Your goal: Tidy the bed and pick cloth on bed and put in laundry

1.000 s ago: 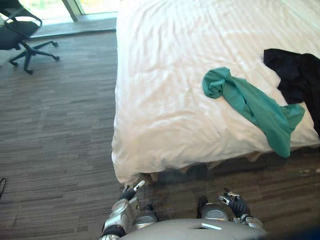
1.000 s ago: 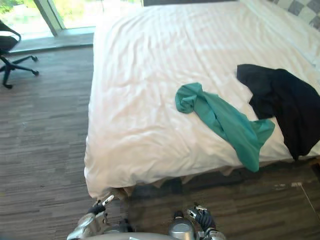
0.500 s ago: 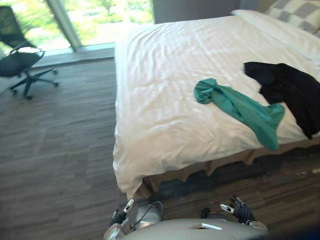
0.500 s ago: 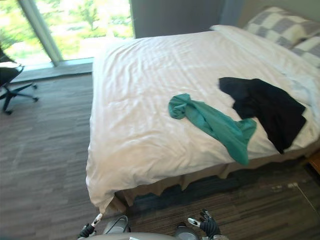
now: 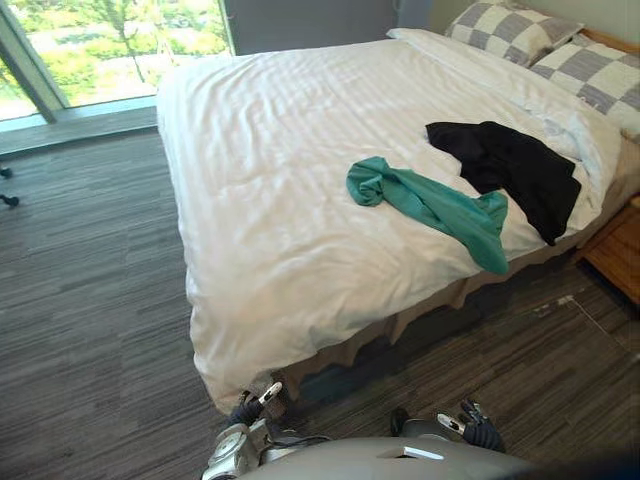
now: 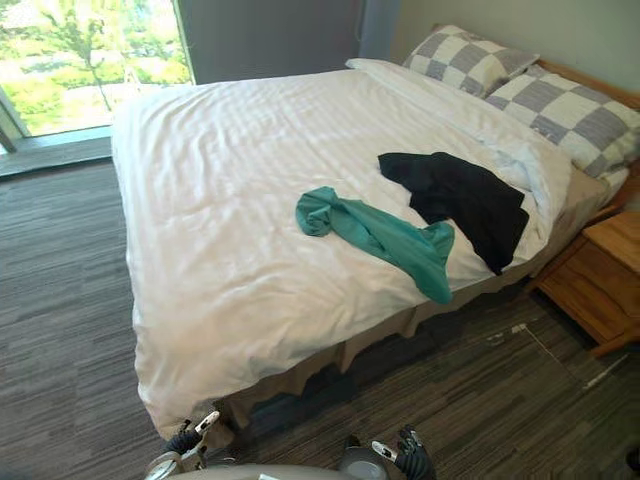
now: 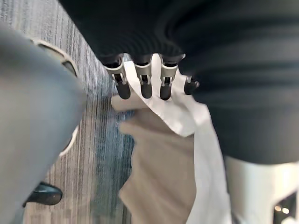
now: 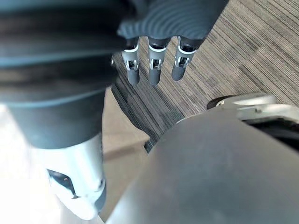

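A teal cloth (image 5: pixel 430 205) lies crumpled on the white bed (image 5: pixel 270 190), near its close side edge. Just beyond the teal one, a black cloth (image 5: pixel 505 165) is spread towards the pillows. My left hand (image 5: pixel 252 402) hangs low by the bed's near corner, open and holding nothing. In the left wrist view its fingers (image 7: pixel 142 81) point at the white duvet corner (image 7: pixel 180 116) and the beige bed skirt (image 7: pixel 159 172). My right hand (image 5: pixel 470 430) hangs over the floor, and its fingers (image 8: pixel 154 65) are relaxed and empty. Both hands are well short of the cloths.
Two checked pillows (image 6: pixel 470 58) lie at the head of the bed. A wooden nightstand (image 6: pixel 595 275) stands on the right beside it. A large window (image 5: pixel 100 40) is at the far left. Striped dark carpet (image 5: pixel 80 280) runs along the bed's left side and foot.
The camera has swung up and right: pillows and nightstand have come into view, and the office chair has gone out at the left. The cloths lie as before; both hands stay low.
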Controlling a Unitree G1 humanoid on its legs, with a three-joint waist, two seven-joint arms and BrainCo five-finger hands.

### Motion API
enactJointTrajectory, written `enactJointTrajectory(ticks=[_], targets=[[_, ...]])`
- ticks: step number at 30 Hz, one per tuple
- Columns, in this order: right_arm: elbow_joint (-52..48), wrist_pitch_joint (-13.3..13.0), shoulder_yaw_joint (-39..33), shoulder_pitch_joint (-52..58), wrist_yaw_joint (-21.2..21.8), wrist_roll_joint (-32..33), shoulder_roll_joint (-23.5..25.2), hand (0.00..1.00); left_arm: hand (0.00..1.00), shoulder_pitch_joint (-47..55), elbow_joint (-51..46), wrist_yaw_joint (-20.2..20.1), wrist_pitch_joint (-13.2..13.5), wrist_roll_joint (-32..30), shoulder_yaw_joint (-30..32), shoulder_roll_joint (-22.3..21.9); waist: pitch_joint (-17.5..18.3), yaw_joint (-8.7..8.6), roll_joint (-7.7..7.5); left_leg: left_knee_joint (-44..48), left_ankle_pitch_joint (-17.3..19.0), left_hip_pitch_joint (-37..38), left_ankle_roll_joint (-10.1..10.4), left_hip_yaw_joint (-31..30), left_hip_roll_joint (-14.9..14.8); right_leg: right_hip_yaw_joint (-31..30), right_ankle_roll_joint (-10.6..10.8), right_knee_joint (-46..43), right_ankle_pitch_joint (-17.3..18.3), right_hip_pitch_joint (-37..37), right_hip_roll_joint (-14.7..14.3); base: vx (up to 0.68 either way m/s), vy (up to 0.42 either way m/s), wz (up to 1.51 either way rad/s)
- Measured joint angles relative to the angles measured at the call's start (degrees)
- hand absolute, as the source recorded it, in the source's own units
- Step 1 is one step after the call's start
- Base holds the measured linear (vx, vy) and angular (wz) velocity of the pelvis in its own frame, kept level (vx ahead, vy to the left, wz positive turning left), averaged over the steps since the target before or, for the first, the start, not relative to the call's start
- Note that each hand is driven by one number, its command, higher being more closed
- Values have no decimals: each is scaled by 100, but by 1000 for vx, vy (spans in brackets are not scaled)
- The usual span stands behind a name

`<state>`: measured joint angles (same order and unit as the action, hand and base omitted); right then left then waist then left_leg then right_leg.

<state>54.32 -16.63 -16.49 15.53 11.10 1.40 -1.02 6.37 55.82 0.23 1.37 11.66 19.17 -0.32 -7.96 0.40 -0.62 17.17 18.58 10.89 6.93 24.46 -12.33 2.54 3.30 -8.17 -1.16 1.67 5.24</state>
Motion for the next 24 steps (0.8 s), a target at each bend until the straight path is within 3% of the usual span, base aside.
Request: enactJointTrajectory(ticks=[6, 7, 9, 10, 11, 12, 13, 14, 17, 19, 21, 24], targets=[[-82, -75, 11, -14, 117, -18, -52, 0, 0, 35, -2, 26, -102, -157, 125, -91, 13, -98, 62, -561, -211, 431, 112, 668, -55, 391, -196, -284, 124, 311, -197, 90, -47, -54], [-41, -74, 86, -48, 119, -43, -132, 0, 0, 24, 10, 31, -104, -176, 126, -113, 17, -110, 60, -597, -257, 521, 31, 821, -27, 500, -292, -449, 80, 464, -258, 69, -38, -99], [130, -67, 226, -183, 125, -53, -221, 0, 0, -60, 130, 31, -103, -178, 112, -63, -2, -82, 2, -556, -384, 535, -599, 820, 156, 623, -563, -600, -104, 666, -259, -7, -74, -138], [285, -66, 315, -342, 135, -80, -254, 0, 0, -125, 322, 54, -117, -176, -36, 101, -75, -52, -134, -744, -244, 530, -925, 625, 494, 678, -712, -514, -421, 775, -244, -108, -72, -153], [322, -60, 305, -461, 164, -137, -287, 0, 0, -149, 379, 77, -114, -169, -153, 116, -83, -50, -41, -1009, -354, 524, -933, 463, 622, 696, -700, -401, -493, 769, -300, -166, -48, -176], [354, -55, 260, -573, 210, -287, -383, 0, 0, -140, 410, 163, -124, -154, -322, 212, -180, -135, 90, -1182, -341, 637, -380, 708, 573, 1130, -846, -895, 87, 872, -247, -113, -17, -109], [431, -18, 240, -563, 208, -317, -321, 0, 0, -196, 426, 210, -166, -106, -409, 314, -218, -203, -54, -1067, -291, 681, -317, 860, 634, 1473, -757, -1721, 739, 991, 54, -82, -68, -80], [439, 4, 158, -486, 199, -338, -258, 0, 0, -191, 425, 219, -189, -109, -644, 378, -204, -291, -33, -1003, -247, 736, -291, 913, 554, 1748, -786, -2308, 1219, 892, 222, -5, -91, -29], [534, 38, 146, -431, 193, -452, -294, 0, 0, -207, 418, 210, -172, -123, -820, 346, -178, -274, 12, -950, -240, 817, -202, 1047, 469, 1718, -459, -1835, 1542, 336, 190, 103, -107, -36], [646, 95, 145, -443, 163, -443, -411, 0, 0, -259, 421, 223, -143, -253, -1009, 288, -212, -272, 123, -735, -474, 703, -254, 1044, 319, 1521, -580, -1186, 1148, 131, -171, 49, -93, -51], [667, 140, 130, -465, 126, -429, -410, 0, 0, -279, 422, 233, -86, -385, -1037, 273, -205, -288, 123, -549, -616, 598, -358, 1007, 291, 1329, -630, -875, 1002, 45, -255, 36, -116, -48], [775, 196, 10, -458, 97, -375, -393, 0, 0, -264, 422, 255, -37, -657, -1142, 257, -227, -292, 98, -763, -556, 576, -331, 697, 409, 1059, -660, -433, 818, -243, -344, 19, -55, -47]])
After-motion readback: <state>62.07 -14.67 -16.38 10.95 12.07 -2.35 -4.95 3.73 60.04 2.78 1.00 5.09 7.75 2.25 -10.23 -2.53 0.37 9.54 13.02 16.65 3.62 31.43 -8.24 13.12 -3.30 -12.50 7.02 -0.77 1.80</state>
